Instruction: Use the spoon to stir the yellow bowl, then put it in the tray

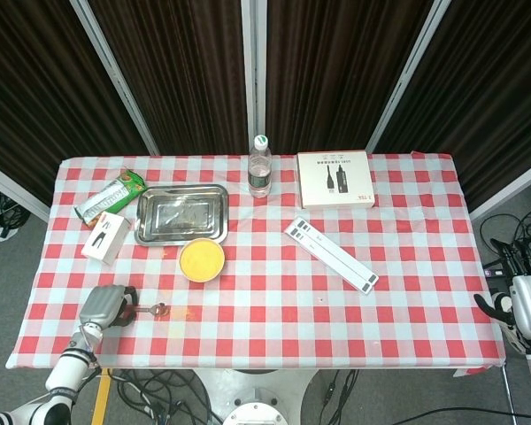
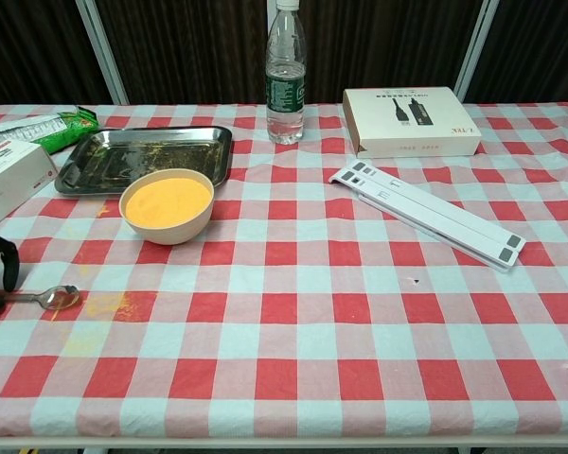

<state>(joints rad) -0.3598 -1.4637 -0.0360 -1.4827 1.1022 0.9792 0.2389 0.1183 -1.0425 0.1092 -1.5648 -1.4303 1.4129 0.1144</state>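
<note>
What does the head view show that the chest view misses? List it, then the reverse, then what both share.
Only the head view shows the right hand off the table's right edge, and most of the left hand over the spoon's handle.

Only the chest view shows the yellow residue on the cloth by the spoon bowl and the smear inside the tray.

Both show the yellow bowl, water bottle, white box, long white bar and snack packet.
</note>
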